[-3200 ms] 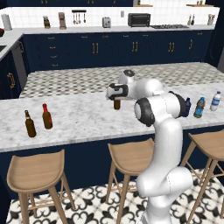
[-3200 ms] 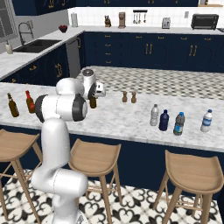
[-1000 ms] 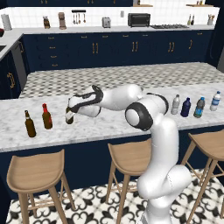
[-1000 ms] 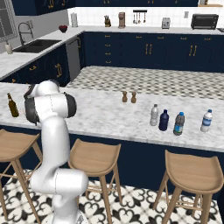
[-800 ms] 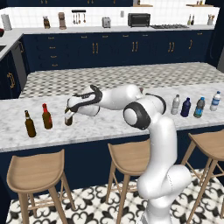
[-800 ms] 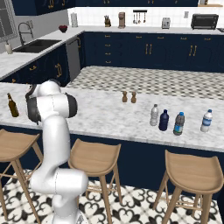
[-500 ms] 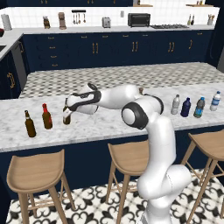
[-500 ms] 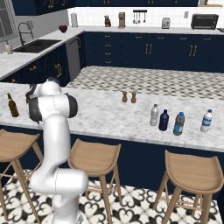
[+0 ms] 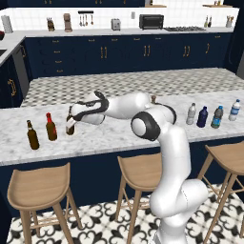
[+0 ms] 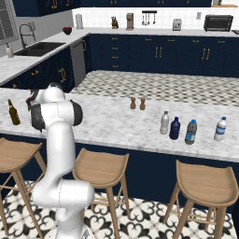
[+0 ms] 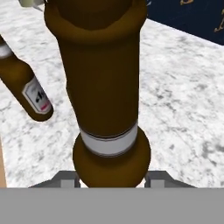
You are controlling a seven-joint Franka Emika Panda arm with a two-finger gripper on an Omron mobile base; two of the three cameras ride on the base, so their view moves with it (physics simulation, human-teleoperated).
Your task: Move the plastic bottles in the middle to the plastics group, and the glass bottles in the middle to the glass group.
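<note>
Brown beer bottle (image 9: 70,125) pinched in the end effector (image 9: 71,125), low over the counter (image 9: 109,138) beside the red-capped bottle (image 9: 50,127); not released. Clear bottle (image 10: 164,123) and navy bottle (image 10: 174,128) stand beside the plastics. Hand view shows the label band (image 11: 109,142).

- Counter (image 9: 114,138), white-grey marble, runs the width of the left base view.
- Three wooden stools (image 9: 40,187) stand in a row along its near side.
- Two small wooden shakers (image 10: 137,103) stand side by side, mid-counter.
- Sink (image 10: 39,46) with a tap, far left on the back counter.
- Toaster oven (image 9: 151,21) sits on the back counter.
- Floor (image 10: 140,214): black-and-white patterned tile.
</note>
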